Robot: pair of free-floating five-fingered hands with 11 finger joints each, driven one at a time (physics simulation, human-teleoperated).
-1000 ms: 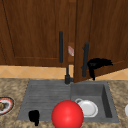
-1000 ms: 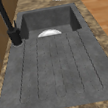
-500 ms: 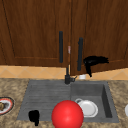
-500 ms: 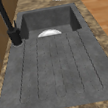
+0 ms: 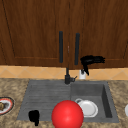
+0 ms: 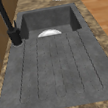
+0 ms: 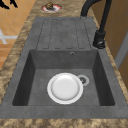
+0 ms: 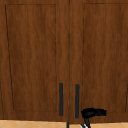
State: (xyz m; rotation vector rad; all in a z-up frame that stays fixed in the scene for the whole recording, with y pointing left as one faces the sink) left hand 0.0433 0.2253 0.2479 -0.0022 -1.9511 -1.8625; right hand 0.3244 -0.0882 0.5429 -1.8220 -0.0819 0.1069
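My right hand (image 5: 90, 60) hangs just beside the right door handle (image 5: 77, 49), against the door's front, pushing it shut. Below, the faucet (image 5: 67, 76) stands between drainboard and basin. A red ball (image 5: 67, 114) blocks the sink's front edge, beside my left hand (image 5: 34, 116).

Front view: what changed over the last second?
The right hand has moved left and slightly up along the cabinet front, pushing the right door further shut; it stops just right of the handle, not holding it. The left hand stayed low at the sink's front left edge. The red ball, white plate in the basin, faucet and left door are unchanged.
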